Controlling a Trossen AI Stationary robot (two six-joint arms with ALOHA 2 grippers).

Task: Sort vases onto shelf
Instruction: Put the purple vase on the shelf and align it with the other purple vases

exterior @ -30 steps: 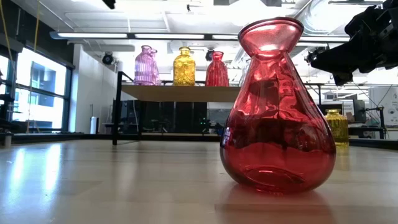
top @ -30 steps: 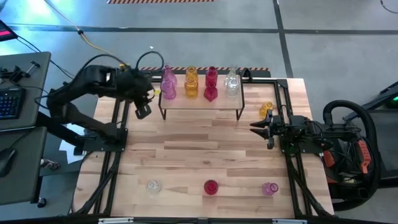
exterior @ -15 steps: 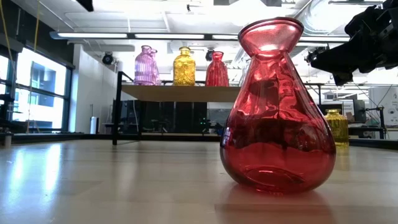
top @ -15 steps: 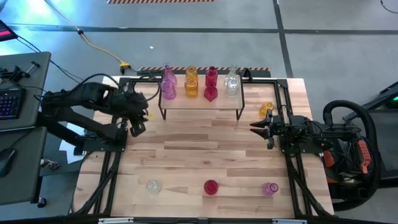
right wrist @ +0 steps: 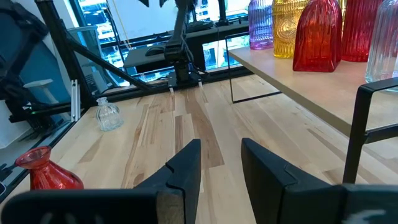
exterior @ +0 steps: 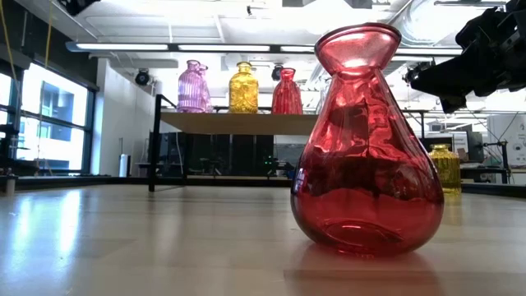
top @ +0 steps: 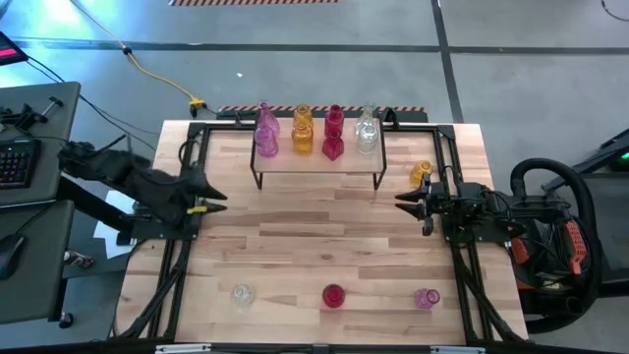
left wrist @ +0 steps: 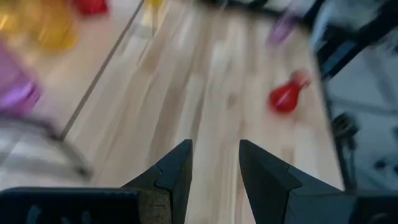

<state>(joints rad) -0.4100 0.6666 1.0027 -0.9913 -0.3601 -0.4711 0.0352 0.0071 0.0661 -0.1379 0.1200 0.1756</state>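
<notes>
The shelf (top: 314,158) stands near the table's far edge and carries pink (top: 266,133), amber (top: 303,131), red (top: 333,134) and clear (top: 367,130) vases, upright on their bases. An amber vase (top: 421,173) stands on the table just right of the shelf. Clear (top: 242,294), red (top: 334,295) and pink (top: 427,297) vases stand in a row along the near edge. My left gripper (top: 214,196) is open and empty at the table's left edge, left of the shelf. My right gripper (top: 403,202) is open and empty, near the amber vase.
Black frame rails run along the table's left (top: 182,177) and right (top: 452,167) sides. Bare tabletop (top: 314,236) lies between the shelf and the near row of vases. In the low view the red vase (exterior: 366,148) stands close and hides part of the shelf (exterior: 238,122).
My left arm has drawn back from the shelf's left end toward the near edge, coming down a little. The vases and my right arm have stayed where they were.
</notes>
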